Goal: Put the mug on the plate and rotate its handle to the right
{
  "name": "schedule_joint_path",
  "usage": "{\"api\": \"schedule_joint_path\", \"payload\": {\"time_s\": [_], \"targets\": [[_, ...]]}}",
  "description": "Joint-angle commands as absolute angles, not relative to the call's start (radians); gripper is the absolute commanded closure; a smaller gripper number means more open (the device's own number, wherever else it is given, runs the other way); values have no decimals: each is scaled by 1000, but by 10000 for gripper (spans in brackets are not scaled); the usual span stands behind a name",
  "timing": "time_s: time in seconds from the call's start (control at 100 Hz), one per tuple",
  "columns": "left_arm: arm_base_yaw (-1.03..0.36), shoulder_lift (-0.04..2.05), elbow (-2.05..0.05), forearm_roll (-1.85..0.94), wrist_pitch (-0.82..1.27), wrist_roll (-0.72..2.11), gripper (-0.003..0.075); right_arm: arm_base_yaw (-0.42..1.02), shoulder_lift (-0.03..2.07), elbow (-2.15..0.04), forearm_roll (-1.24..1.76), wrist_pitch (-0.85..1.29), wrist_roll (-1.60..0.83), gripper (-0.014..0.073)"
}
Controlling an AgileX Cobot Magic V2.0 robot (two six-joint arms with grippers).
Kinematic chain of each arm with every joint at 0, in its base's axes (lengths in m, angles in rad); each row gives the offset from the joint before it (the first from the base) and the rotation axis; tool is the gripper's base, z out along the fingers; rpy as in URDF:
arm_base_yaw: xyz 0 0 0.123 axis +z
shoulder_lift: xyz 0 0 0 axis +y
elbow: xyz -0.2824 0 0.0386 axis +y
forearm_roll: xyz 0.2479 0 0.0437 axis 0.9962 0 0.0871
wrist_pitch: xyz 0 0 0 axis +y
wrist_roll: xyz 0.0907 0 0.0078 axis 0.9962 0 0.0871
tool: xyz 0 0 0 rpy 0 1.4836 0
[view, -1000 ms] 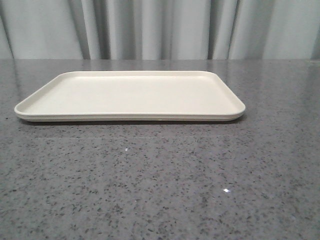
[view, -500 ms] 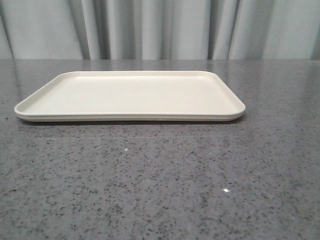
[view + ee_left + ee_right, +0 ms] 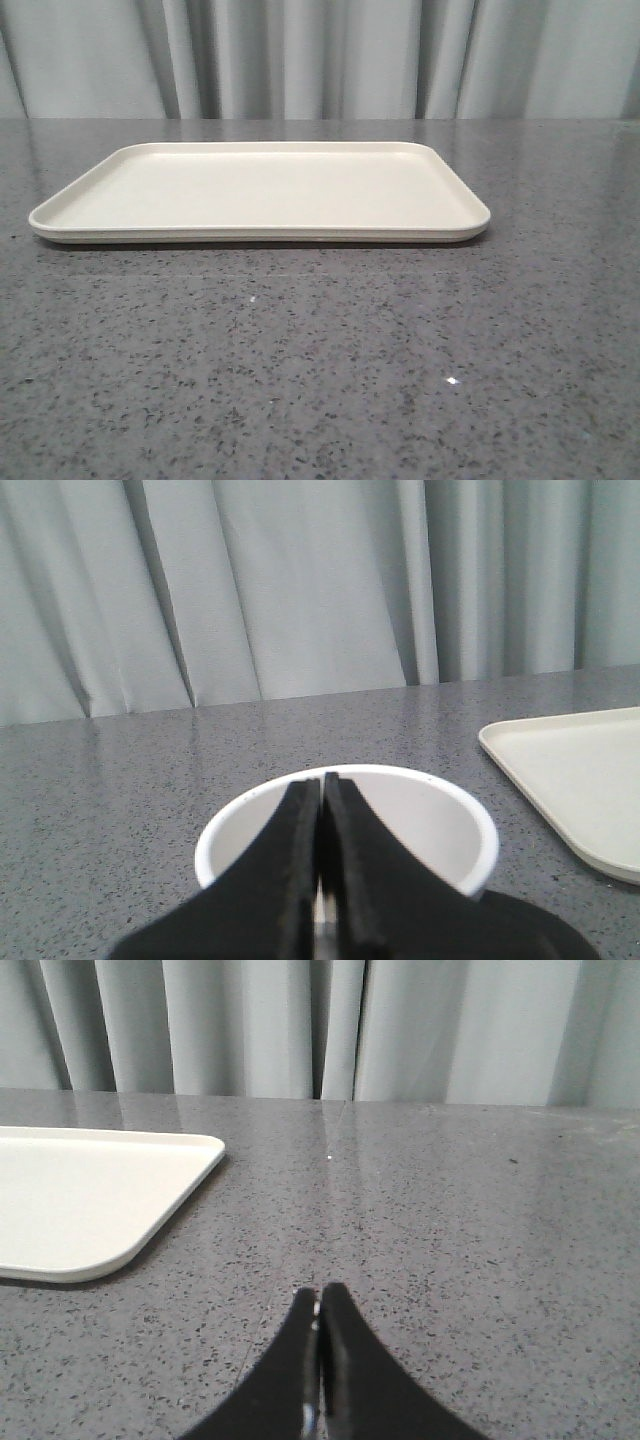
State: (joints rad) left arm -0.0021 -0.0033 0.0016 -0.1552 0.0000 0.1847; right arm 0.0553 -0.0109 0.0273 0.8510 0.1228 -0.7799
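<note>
In the left wrist view, the left gripper (image 3: 320, 880) is seen at the lower centre of the frame with its two black fingers pressed together and nothing held between them. Directly behind the fingertips, the open white rim of the mug (image 3: 440, 810) is seen, standing upright on the grey speckled counter (image 3: 150, 770). The handle and any printed face are hidden from this view, so the handle's heading cannot be told. At the right edge of the same frame a rounded corner of the cream plate (image 3: 570, 780) is shown, near the mug but apart from it.

In the right wrist view, the right gripper (image 3: 320, 1360) is likewise closed on nothing at the lower centre, over bare counter, with the plate at the left of the frame.

In the front view, only the plate is shown, lying flat across the middle of the frame with nothing on it; neither the mug nor any arm is seen there.

The mug is judged to be rigid, glazed and fairly smooth, moderately heavy for its size, and liable to chip if knocked or dropped. A hold across the rim wall, one finger inside and one outside, is judged the surest, with the gripper first opened. The thin loop handle is better left free for turning afterwards.
</note>
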Motion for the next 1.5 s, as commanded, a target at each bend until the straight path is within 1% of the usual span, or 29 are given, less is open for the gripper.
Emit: {"api": "schedule_joint_path", "payload": {"time_s": [0.0, 1.38, 1.49], "targets": [[-7, -33, 9, -162, -80, 183, 740, 58, -32, 28, 865, 64, -787, 661], [-7, -33, 9, -162, -80, 183, 740, 58, -32, 28, 890, 63, -787, 661], [-7, -33, 9, -162, -105, 183, 740, 58, -32, 28, 891, 63, -787, 661]]}}
